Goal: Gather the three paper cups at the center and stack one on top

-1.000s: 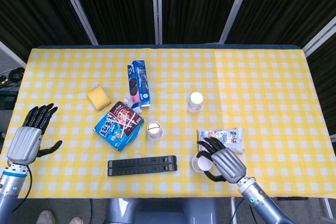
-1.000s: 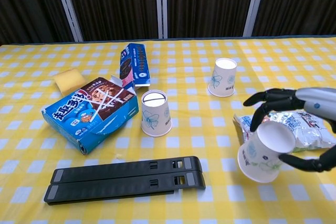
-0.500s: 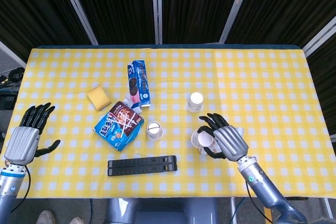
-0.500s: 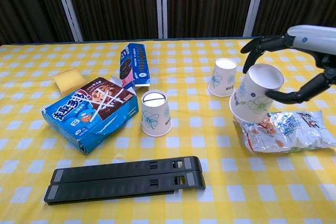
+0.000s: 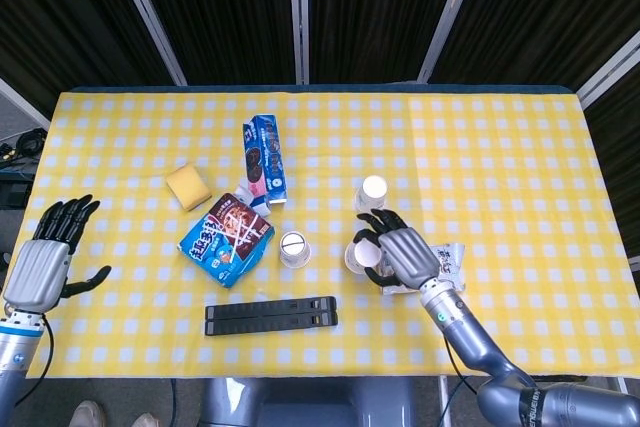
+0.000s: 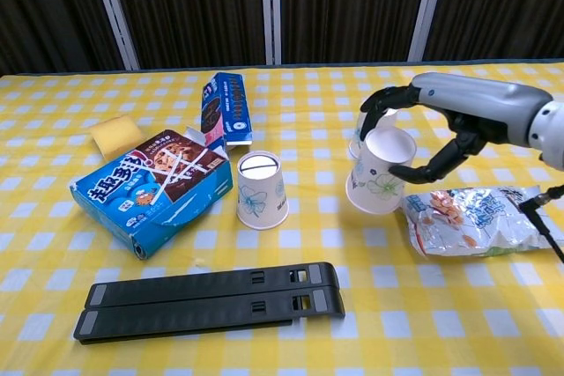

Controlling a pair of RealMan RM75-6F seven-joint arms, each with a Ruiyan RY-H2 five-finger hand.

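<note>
A paper cup [image 6: 379, 173] is gripped, tilted, by the right robot hand [image 6: 441, 121] above the counter [image 6: 291, 323], between the middle cup [image 6: 261, 189] and a snack bag [image 6: 476, 217]. It should be righted and set beside the middle cup. The left robot hand [image 5: 40, 262] is spread, empty.

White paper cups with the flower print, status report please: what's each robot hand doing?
Right robot hand holds one white floral paper cup upside down. Left robot hand open, empty. Two other cups. Silver snack bag lies nearby.

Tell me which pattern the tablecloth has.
The cotton-like tablecloth has yellow and white checks; the chest view shows it best.
</note>
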